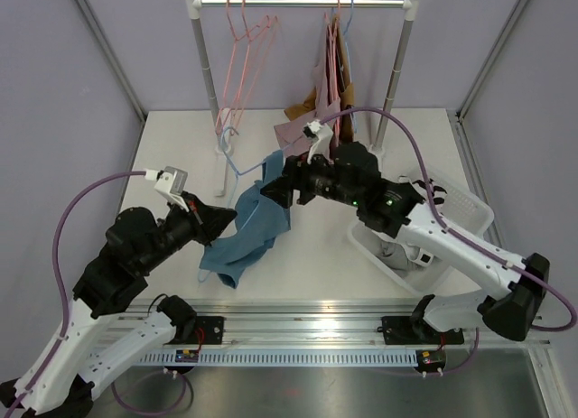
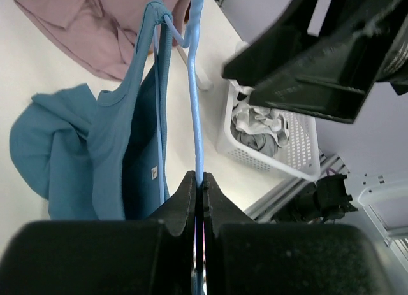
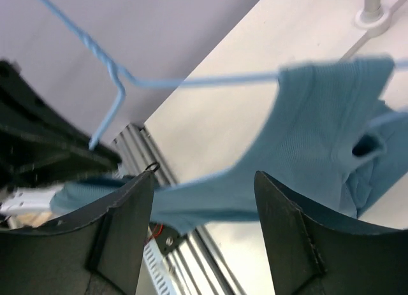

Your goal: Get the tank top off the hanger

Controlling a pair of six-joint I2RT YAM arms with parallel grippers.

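**Blue tank top hangs on its wire hanger between the two arms**

The left gripper (image 1: 221, 218) is clenched on the thin wire of the light blue hanger (image 2: 194, 104). In the left wrist view its two fingers (image 2: 182, 199) press together with only the wire between them. The hanger stands tilted above the middle of the table (image 1: 172, 147).

The blue tank top (image 1: 248, 233) is not yet off the hanger. One strap loops over the wire close to the twisted neck. The body of the garment drops down from there, and its lower part lies bunched on the table surface toward the near edge, in front of the left gripper.

The right gripper (image 1: 274, 189) sits at the upper end of the tank top, just beside the hanger. In its wrist view the fingers (image 3: 121, 237) stand apart, not pinched. A band of the blue fabric (image 3: 319, 116) stretches across the gap at their tips, below the hanger wire (image 3: 210, 80). Whether either finger touches the cloth cannot be told.

A clothes rack (image 1: 302, 2) stands along the far edge. It carries bare pink hangers (image 1: 239, 66) on its left part and hanging garments (image 1: 330, 61) on its right. A mauve garment (image 1: 293, 134) lies on the table beneath them. A white basket (image 1: 470, 201) with crumpled clothes in it sits at the right edge.
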